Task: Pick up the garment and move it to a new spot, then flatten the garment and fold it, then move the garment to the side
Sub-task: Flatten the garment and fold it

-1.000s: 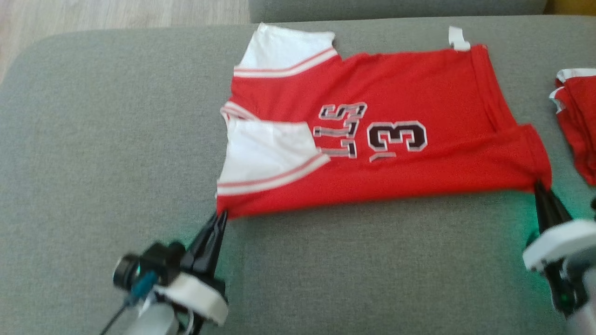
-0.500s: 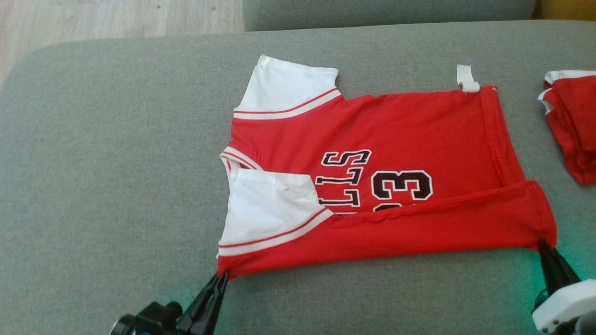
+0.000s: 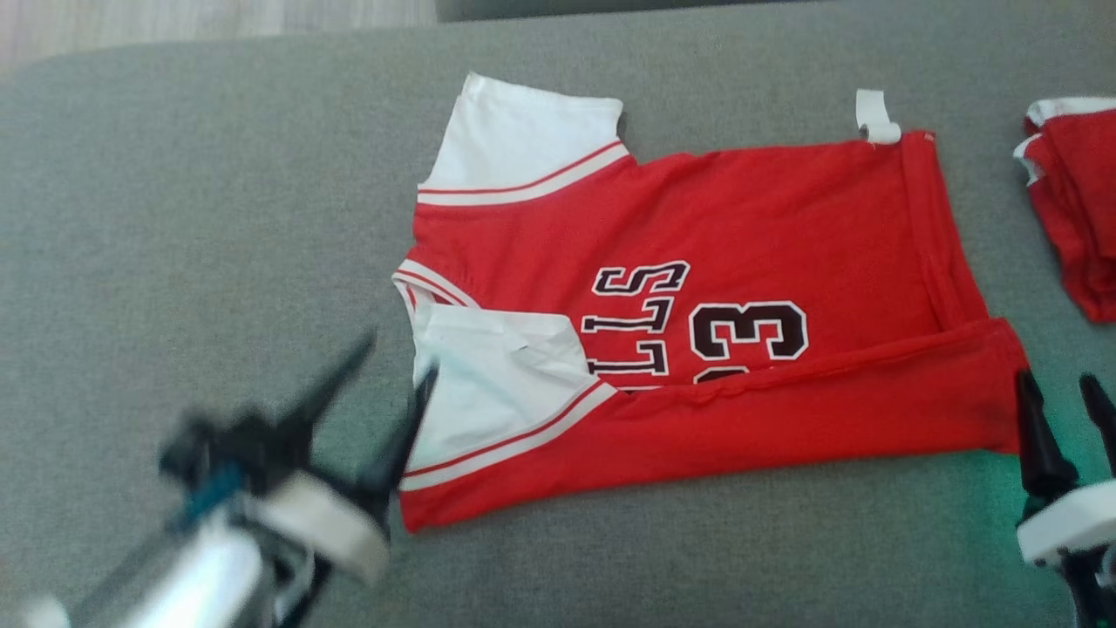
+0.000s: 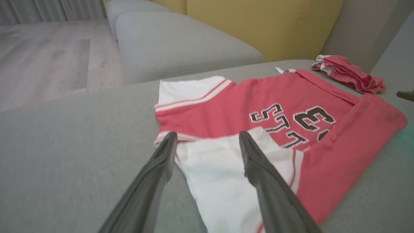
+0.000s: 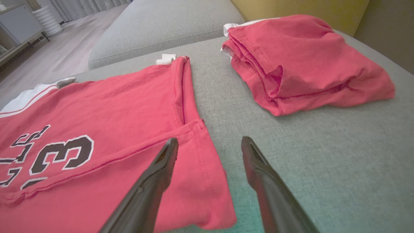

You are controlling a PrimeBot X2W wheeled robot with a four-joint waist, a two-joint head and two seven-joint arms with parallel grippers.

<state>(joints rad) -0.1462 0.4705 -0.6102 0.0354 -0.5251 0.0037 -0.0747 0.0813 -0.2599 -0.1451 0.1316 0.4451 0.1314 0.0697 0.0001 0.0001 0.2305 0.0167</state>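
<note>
a: both grippers let go since 0.5 s ago, and the near fold now lies loose. head view: left gripper (image 3: 401,356) spread at white sleeve (image 3: 488,384), right gripper (image 3: 1055,379) spread just beside hem corner (image 3: 1003,419). garment (image 3: 741,218) flat, mid sofa cushion (image 3: 174,218).
b: left wrist?
a: left gripper (image 4: 207,134) straddles sleeve edge, nothing pinched.
b: right wrist?
a: right gripper (image 5: 209,139) apart by corner, folded pile (image 5: 300,64) near. risk imo: a finger snags cloth pulling out and the fold flips back.
</note>
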